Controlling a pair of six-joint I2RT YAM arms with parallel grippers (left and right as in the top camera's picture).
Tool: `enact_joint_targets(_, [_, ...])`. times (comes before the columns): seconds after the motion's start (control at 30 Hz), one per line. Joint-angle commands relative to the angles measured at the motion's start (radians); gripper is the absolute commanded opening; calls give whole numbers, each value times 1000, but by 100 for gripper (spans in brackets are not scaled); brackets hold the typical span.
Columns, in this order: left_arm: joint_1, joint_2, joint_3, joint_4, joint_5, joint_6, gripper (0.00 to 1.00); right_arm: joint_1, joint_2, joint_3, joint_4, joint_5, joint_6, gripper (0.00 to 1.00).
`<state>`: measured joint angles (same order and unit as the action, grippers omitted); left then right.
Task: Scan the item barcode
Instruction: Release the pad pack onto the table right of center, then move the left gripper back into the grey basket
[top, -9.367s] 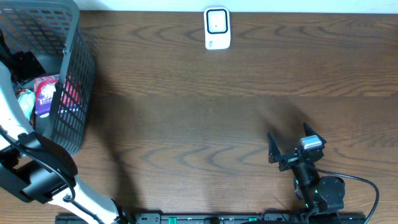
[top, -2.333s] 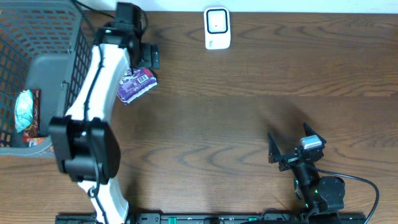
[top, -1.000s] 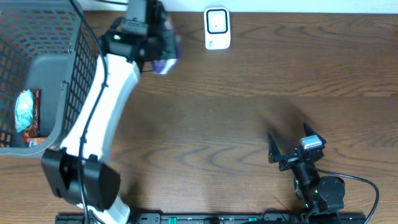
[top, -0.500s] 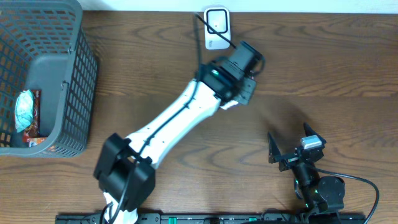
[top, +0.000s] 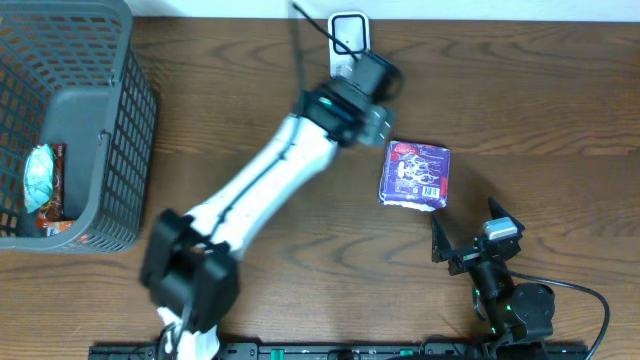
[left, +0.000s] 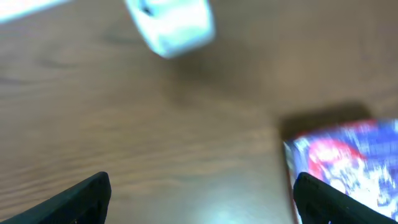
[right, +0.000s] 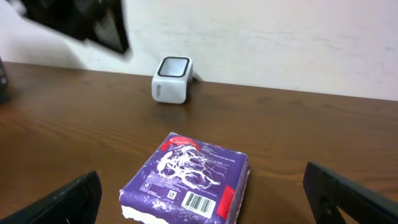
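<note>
Presently the left gripper (left: 205, 198) hangs with its jaws spread wide and nothing between them, poised above the table (top: 250, 150) just beside the white scanner (top: 347, 30). The right gripper (top: 468, 235) is likewise fully open and empty, parked low at the near edge and pointing towards the work. The purple packet (top: 415, 173), the item to be scanned, lies flat and free on the table, touched by neither gripper, between the scanner and the right gripper and nearer the latter. Its barcode (right: 200, 202) sits on the upper face, at the edge towards the right gripper, so it is turned to the ceiling and not to the scanner. In my judgement the step in hand is a set-down or hand-over, and the scan itself is not yet done. The next move calls for the left gripper to draw back, leaving the packet on the table. The left forearm slants across the middle of the table, with its gripper close by the scanner, and would not obstruct an approach from the right. A grey mesh basket (top: 110, 150) stands at the far left holding other packets (top: 40, 185), well apart and no hindrance.
</note>
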<state>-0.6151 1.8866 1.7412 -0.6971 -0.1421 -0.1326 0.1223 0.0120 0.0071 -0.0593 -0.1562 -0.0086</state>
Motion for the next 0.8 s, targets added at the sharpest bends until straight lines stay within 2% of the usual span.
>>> enact_joint_targets(0.0, [111, -159, 33, 20, -31, 12, 93, 3, -6, -2, -4, 8, 8, 99])
enact_joint_targets(0.13, [275, -278, 33, 77, -18, 12, 94, 3, -6, -2, -4, 8, 8, 99])
enact_joint_targets(0.3, [497, -398, 34, 166, 139, 13, 93, 3, -6, -2, -4, 8, 8, 99])
enact_joint_targets(0.4, [621, -441, 33, 176, 157, 13, 93, 3, -6, -2, -4, 8, 8, 99])
enact_joint_targets(0.77, [1006, -355, 29, 91, 157, 1, 93, 3, -6, -2, -4, 8, 8, 99])
